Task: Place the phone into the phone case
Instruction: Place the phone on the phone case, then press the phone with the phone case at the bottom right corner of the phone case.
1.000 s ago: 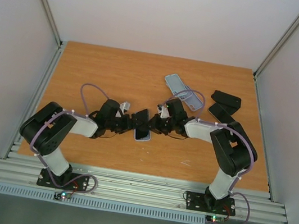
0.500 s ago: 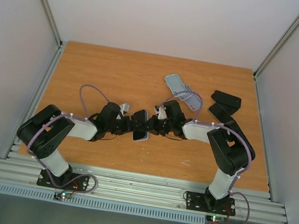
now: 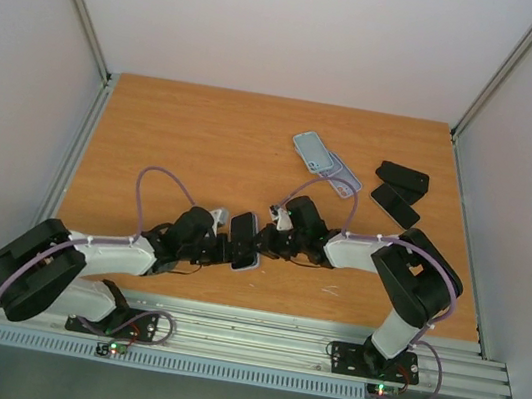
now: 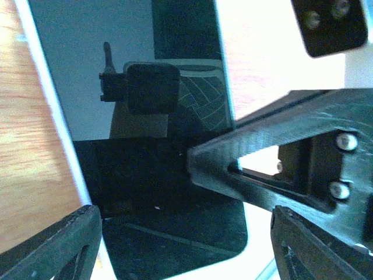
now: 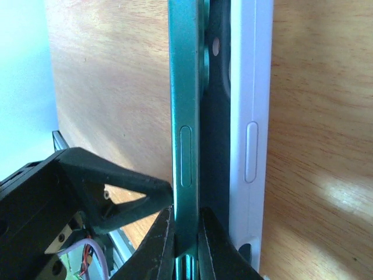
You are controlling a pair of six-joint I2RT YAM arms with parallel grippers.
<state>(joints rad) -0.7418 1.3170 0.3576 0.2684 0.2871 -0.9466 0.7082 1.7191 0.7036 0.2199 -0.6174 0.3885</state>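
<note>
My right claw (image 5: 186,220) clenches the phone (image 5: 185,87) edge-on, just beside the phone case (image 5: 252,87). My left claw (image 4: 183,221) gapes wide, facing the screen. Both forearms reach low.

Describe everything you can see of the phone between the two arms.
The phone is a slim slab with a teal, metallic-looking edge, a long side button and a dark glossy screen. Near the front middle of the table, its back faces the white case across a dark gap. The right gripper pinches it front and back; a left gripper finger seems to touch its screen side.
</note>
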